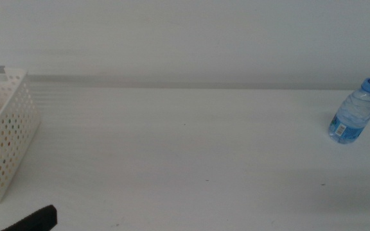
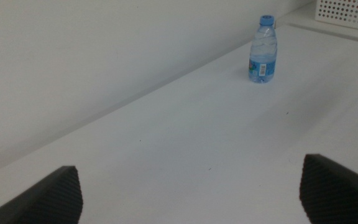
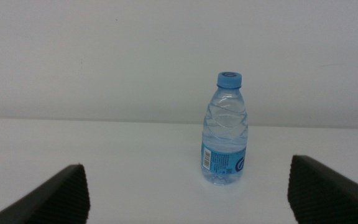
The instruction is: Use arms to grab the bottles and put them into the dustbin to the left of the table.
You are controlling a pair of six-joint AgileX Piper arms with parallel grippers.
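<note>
White counter (image 1: 191,154) carries a water bottle (image 3: 225,130) upright ahead of the wide-open, empty right claw (image 3: 185,193), far from the open left claw (image 2: 191,193) near the basket (image 1: 11,138), which perhaps holds something red.

A plain pale wall (image 1: 185,38) runs along the far edge of everything, matte and evenly lit, with a faint grey shadow band low down on it toward the left end.

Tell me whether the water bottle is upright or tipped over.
Upright. The water bottle stands on its base on the table, blue cap on top. The open right gripper faces it without touching.
</note>
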